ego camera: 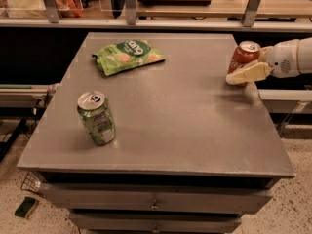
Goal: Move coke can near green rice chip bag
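Observation:
The coke can (243, 55), red with a silver top, stands upright at the table's right edge. My gripper (240, 68) reaches in from the right and straddles the can. One cream finger (247, 74) lies across the front of the can's lower part; the other is hidden behind the can. The jaws are open and the can rests on the table. The green rice chip bag (127, 56) lies flat at the far left of the table, well apart from the can.
A green can (96, 117) stands upright at the near left of the grey table (185, 130). Drawers sit under the tabletop. A shelf rail with metal posts (129, 4) runs behind the table. A green sponge (25, 207) lies on the floor.

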### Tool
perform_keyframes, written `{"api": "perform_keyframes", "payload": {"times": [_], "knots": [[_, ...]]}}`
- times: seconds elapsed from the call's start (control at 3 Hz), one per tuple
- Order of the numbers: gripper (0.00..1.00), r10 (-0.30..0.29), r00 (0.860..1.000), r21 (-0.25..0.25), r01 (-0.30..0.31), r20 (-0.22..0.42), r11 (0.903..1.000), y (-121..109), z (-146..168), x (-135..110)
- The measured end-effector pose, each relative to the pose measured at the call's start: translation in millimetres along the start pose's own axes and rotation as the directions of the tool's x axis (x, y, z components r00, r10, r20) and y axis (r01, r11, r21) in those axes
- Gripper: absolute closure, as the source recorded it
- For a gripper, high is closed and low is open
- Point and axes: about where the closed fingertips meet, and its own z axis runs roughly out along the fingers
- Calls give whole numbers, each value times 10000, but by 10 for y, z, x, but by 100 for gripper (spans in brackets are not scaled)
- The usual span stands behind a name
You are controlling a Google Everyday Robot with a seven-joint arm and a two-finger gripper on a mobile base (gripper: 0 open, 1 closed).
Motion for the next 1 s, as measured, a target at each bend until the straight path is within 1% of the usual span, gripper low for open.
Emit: {"api": "perform_keyframes", "payload": {"times": [0.33, 0.67, 1.0], "knots": [[45, 277, 9993, 56, -278, 238, 9996, -65, 28, -67], [69, 586, 9978, -57, -584, 296, 9983, -55, 10, -132], [98, 391, 9955, 105, -402, 859, 9991, 66, -229, -517]]}}
